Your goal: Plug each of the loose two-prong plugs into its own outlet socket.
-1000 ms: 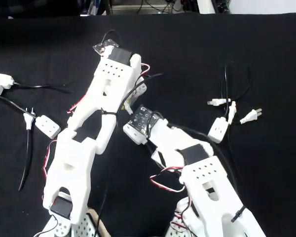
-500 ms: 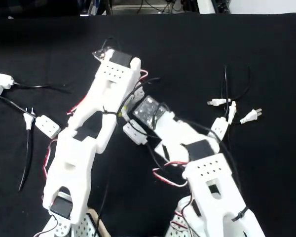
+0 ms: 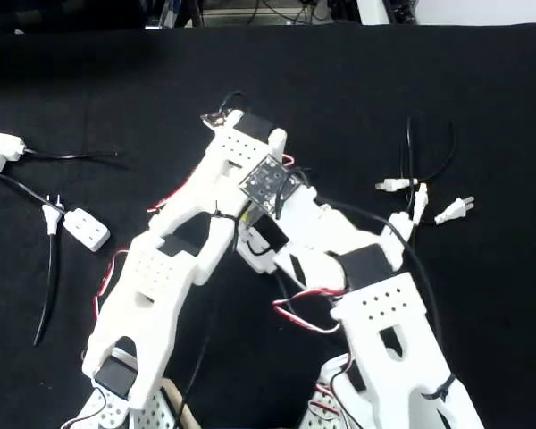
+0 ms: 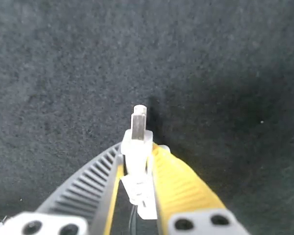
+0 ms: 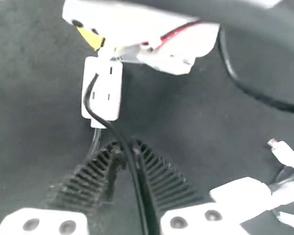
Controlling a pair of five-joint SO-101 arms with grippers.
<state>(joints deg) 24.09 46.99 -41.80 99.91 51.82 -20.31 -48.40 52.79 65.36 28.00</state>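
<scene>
Between the left gripper's (image 4: 138,147) closed fingers (image 4: 170,169), a white plug (image 4: 137,133) (right gripper (image 5: 125,147) shut on nothing).

Left arm (image 3: 183,255) crossing right arm (image 3: 375,304) mid table (image 3: 357,80), left hand (image 4: 137,152) and plug (image 4: 138,125) crowding the socket (image 5: 104,88), right hand (image 5: 125,149) shut and empty, loose plugs (image 3: 454,211) right, far strip open.

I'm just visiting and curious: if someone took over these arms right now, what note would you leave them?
Left hand: shut on a white plug, prongs pointing outward.
Right hand: shut and empty, near a white socket close by the left hand.
Done: no plug seen seated yet.
To do: seat this plug, then the right-side plug and the left-side plug beside the left-side socket.
</scene>
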